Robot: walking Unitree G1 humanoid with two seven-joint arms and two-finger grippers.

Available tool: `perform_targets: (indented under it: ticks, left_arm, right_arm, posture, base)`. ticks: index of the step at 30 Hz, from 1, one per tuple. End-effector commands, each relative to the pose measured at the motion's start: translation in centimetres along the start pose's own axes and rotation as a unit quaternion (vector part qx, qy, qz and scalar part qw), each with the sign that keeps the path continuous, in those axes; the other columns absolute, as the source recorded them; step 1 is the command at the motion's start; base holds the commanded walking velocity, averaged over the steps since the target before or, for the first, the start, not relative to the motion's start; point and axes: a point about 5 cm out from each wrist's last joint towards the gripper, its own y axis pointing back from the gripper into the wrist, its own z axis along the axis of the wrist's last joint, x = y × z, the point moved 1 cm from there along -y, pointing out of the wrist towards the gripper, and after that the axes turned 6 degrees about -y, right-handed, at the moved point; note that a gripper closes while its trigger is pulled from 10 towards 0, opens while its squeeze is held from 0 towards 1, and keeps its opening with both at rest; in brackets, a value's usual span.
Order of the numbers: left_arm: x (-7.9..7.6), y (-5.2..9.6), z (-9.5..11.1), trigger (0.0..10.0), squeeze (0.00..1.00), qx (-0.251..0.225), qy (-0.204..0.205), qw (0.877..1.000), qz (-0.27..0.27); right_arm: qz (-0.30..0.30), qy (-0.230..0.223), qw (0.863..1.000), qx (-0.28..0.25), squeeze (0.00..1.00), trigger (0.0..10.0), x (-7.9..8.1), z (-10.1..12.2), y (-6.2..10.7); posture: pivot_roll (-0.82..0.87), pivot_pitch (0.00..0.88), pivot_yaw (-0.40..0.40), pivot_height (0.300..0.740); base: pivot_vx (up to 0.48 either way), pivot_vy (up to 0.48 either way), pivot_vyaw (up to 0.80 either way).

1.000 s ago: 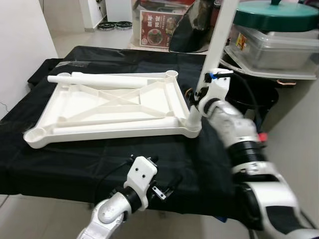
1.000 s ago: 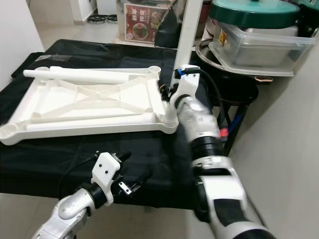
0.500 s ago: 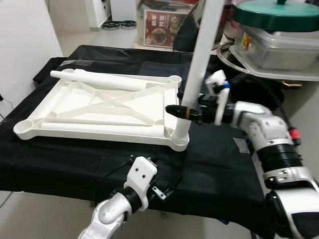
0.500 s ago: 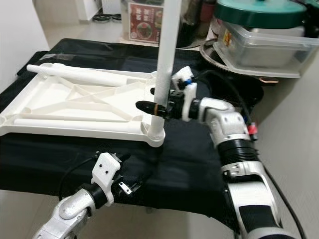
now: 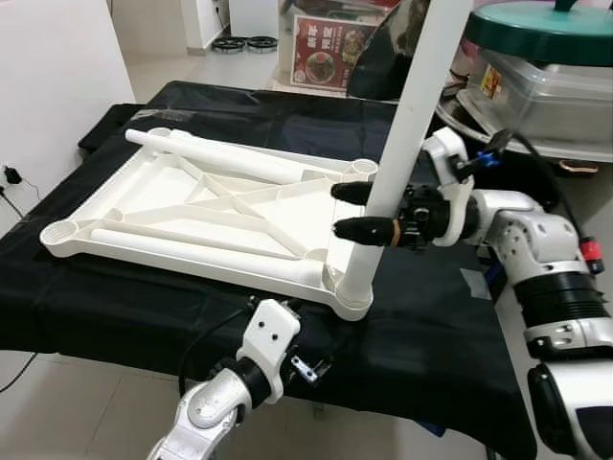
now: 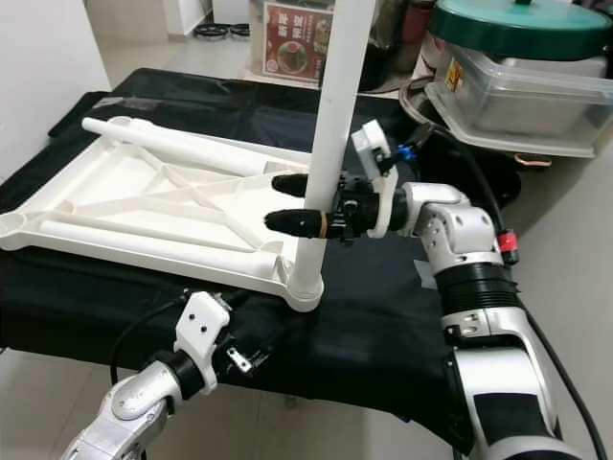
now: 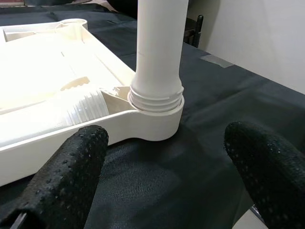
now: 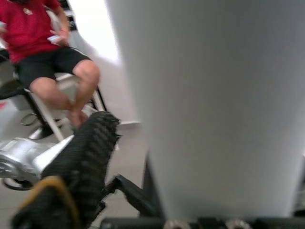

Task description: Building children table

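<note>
Straddling the upright white plastic table leg (image 5: 397, 163), the right gripper (image 5: 351, 210) looks spread, maybe barely touching; keep the leg plumb in the upturned white tabletop's (image 5: 201, 206) corner socket (image 7: 156, 112) while twisting; left gripper (image 5: 311, 367) hangs open near the black-draped table's edge

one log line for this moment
right gripper: open around upright table leg | leg: seated in tabletop corner socket | left gripper: open, low by table edge

A lived-in home room is showing here: a desk (image 5: 115, 307) is wearing a black cloth, plastic storage boxes (image 5: 546, 96) are sitting stacked under a green lid (image 5: 541, 24), a printed carton (image 5: 330, 62) is standing behind the desk, and a person (image 8: 47, 52) is sitting on a chair.
</note>
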Motion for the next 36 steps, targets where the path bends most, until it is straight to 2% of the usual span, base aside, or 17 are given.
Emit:
perform_targets:
  ticks: [1, 6, 13, 14, 17, 19, 20, 21, 23, 24, 26, 29, 30, 32, 34, 35, 36]
  left_arm:
    - [-0.1, 0.0, -0.6, 10.0, 0.00, 0.013, -0.005, 1.000, -0.002]
    - [0.0, 0.0, -0.5, 10.0, 0.00, 0.013, -0.005, 1.000, 0.000]
    - [0.0, -0.1, -0.6, 10.0, 0.00, 0.013, -0.006, 1.000, 0.000]
    - [0.0, -0.1, -0.6, 10.0, 0.00, 0.013, -0.006, 1.000, 0.000]
    - [0.1, -0.1, -0.6, 10.0, 0.00, 0.014, -0.007, 1.000, 0.001]
    - [0.1, -0.1, -0.6, 10.0, 0.00, 0.014, -0.007, 1.000, 0.001]
    - [0.1, -0.1, -0.6, 10.0, 0.00, 0.014, -0.007, 1.000, 0.001]
    - [0.1, -0.1, -0.6, 10.0, 0.00, 0.014, -0.007, 1.000, 0.001]
    - [0.2, -0.1, -0.6, 10.0, 0.00, 0.014, -0.009, 1.000, 0.001]
    - [0.2, -0.1, -0.6, 10.0, 0.00, 0.014, -0.009, 1.000, 0.001]
    - [0.2, -0.1, -0.6, 10.0, 0.00, 0.014, -0.009, 1.000, 0.002]
    - [0.2, -0.1, -0.6, 10.0, 0.00, 0.014, -0.010, 1.000, 0.002]
    - [0.2, -0.1, -0.5, 10.0, 0.00, 0.014, -0.010, 1.000, 0.003]
    - [0.2, -0.2, -0.6, 10.0, 0.00, 0.014, -0.010, 1.000, 0.003]
    - [0.2, -0.2, -0.6, 10.0, 0.00, 0.014, -0.009, 1.000, 0.002]
    - [0.2, -0.2, -0.6, 10.0, 0.00, 0.014, -0.009, 1.000, 0.003]
    - [0.2, -0.2, -0.5, 10.0, 0.00, 0.014, -0.009, 1.000, 0.003]
  right_arm:
    - [-0.042, 0.009, 0.999, 0.012, 0.00, 0.0, -0.9, -0.2, -0.3]
    - [-0.192, 0.034, 0.981, -0.008, 0.00, 0.0, -3.6, 0.2, 0.0]
    - [-0.407, 0.011, 0.912, -0.056, 0.00, 0.0, -6.6, 0.4, 2.6]
    - [-0.407, 0.011, 0.912, -0.056, 0.00, 0.0, -6.6, 0.4, 2.6]
    - [-0.568, -0.018, 0.821, -0.045, 0.00, 0.0, -8.1, -1.0, 4.7]
    - [-0.568, -0.018, 0.821, -0.045, 0.00, 0.0, -8.1, -1.0, 4.7]
    - [-0.613, -0.028, 0.788, -0.039, 0.00, 0.0, -8.3, -1.6, 5.4]
    - [-0.613, -0.028, 0.788, -0.039, 0.00, 0.0, -8.3, -1.6, 5.4]
    - [-0.736, -0.040, 0.675, -0.037, 0.00, 0.0, -8.4, -3.0, 7.8]
    - [-0.736, -0.040, 0.675, -0.037, 0.00, 0.0, -8.4, -3.0, 7.8]
    - [-0.793, -0.039, 0.605, -0.052, 0.00, 0.0, -8.1, -3.3, 8.3]
    - [-0.800, -0.040, 0.596, -0.062, 0.00, 0.0, -8.0, -3.2, 7.8]
    - [-0.762, -0.059, 0.641, -0.075, 0.00, 10.0, -8.2, -2.9, 5.7]
    - [-0.713, -0.078, 0.691, -0.091, 0.00, 10.0, -8.4, -2.4, 2.8]
    - [-0.699, -0.084, 0.703, -0.097, 0.00, 10.0, -8.4, -2.3, 2.2]
    - [-0.678, -0.076, 0.725, -0.094, 0.84, 10.0, -8.4, -2.1, 1.5]
    - [-0.628, -0.088, 0.767, -0.095, 1.00, 10.0, -8.3, -1.8, 0.3]
  posture:
    - [0.15, 0.044, -0.085, 0.740]
    - [0.14, 0.047, -0.081, 0.740]
    - [0.14, 0.047, -0.078, 0.740]
    - [0.14, 0.047, -0.078, 0.740]
    - [0.13, 0.050, -0.075, 0.740]
    - [0.13, 0.050, -0.075, 0.740]
    - [0.13, 0.050, -0.075, 0.740]
    - [0.13, 0.050, -0.075, 0.740]
    - [0.13, 0.050, -0.071, 0.740]
    - [0.13, 0.050, -0.071, 0.740]
    - [0.13, 0.051, -0.071, 0.740]
    - [0.13, 0.052, -0.072, 0.740]
    - [0.13, 0.054, -0.072, 0.740]
    - [0.13, 0.053, -0.071, 0.740]
    - [0.13, 0.053, -0.071, 0.740]
    - [0.13, 0.054, -0.073, 0.740]
    - [0.13, 0.052, -0.074, 0.740]
  base:
    - [0.000, 0.000, 0.00]
    - [0.000, 0.000, 0.00]
    - [0.000, 0.000, 0.00]
    - [0.000, 0.000, 0.00]
    - [0.000, 0.000, 0.00]
    - [0.000, 0.000, 0.00]
    - [0.000, 0.000, 0.00]
    - [0.000, 0.000, 0.00]
    - [0.000, 0.000, 0.00]
    - [0.000, 0.000, 0.00]
    - [0.000, 0.000, 0.00]
    - [0.000, 0.000, 0.00]
    - [0.000, 0.000, 0.00]
    - [0.000, 0.000, 0.00]
    - [0.000, 0.000, 0.00]
    - [0.000, 0.000, 0.00]
    - [0.000, 0.000, 0.00]
